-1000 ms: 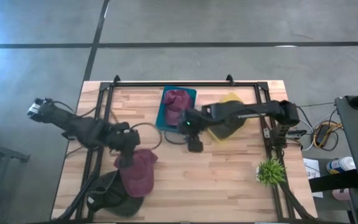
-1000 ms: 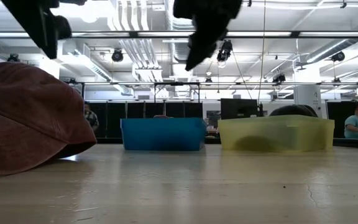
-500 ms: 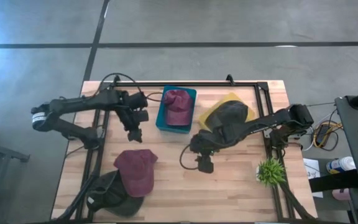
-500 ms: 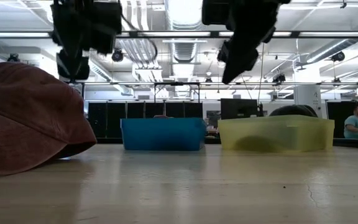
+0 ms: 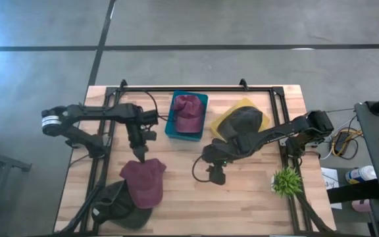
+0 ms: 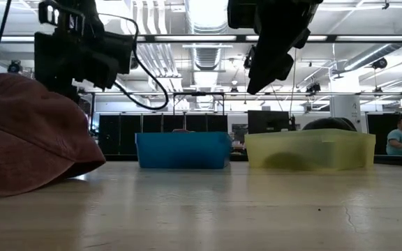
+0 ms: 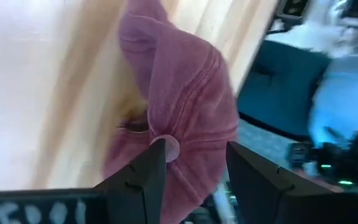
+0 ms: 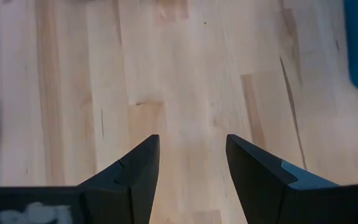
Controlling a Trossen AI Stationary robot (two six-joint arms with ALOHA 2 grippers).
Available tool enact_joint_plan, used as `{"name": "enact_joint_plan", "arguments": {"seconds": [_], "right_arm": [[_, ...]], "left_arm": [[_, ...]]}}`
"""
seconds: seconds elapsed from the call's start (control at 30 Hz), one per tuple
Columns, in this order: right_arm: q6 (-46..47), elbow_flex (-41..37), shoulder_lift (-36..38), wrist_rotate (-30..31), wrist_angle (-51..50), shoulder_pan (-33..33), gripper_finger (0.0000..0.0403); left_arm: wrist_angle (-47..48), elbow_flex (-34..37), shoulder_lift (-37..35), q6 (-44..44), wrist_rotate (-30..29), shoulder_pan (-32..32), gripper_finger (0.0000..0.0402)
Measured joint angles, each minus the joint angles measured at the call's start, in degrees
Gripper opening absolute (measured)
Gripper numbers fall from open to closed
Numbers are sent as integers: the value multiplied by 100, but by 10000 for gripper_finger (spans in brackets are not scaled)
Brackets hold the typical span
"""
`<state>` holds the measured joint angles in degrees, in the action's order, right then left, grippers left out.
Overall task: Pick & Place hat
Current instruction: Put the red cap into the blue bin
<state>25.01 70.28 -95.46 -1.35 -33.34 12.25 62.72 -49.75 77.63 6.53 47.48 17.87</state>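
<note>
A maroon cap [image 5: 143,182] lies crown up on the table near its left near corner, and it fills the left of the low view [image 6: 26,132]. My left gripper [image 5: 139,153] hangs open just above the cap's far edge. In the left wrist view [image 7: 194,165] its fingers stand on either side of the cap's crown button [image 7: 169,148] without touching it. My right gripper [image 5: 214,175] is open over bare wood at mid table [image 8: 188,162]. A blue bin [image 5: 174,125] holds another maroon cap [image 5: 188,108]. A yellow bin [image 5: 231,113] holds a dark cap [image 5: 245,120].
A dark cap [image 5: 114,207] lies partly under the maroon cap at the near left corner. A small green plant [image 5: 285,181] stands near the right edge. A black frame rail [image 5: 196,88] runs along the far and side edges. Bare wood lies between the two grippers.
My left gripper turned and came down lower over the maroon cap's far edge. My right gripper moved from near the bins toward the near edge. The maroon cap stayed put.
</note>
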Motion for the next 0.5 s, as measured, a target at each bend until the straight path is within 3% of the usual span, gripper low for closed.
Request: {"name": "enact_joint_plan", "arguments": {"seconds": [0.1, 0.2, 0.5], "right_arm": [[52, 0, 0, 4, 36, 0, 183], [56, 0, -8, 4, 79, 0, 183], [120, 0, -15, 3, 90, 0, 183]], "left_arm": [[-24, 30, -12, -222, -559, 0, 161], [-180, 32, -12, -289, -746, 2, 161], [-394, 43, -14, -334, -356, -11, 161]]}}
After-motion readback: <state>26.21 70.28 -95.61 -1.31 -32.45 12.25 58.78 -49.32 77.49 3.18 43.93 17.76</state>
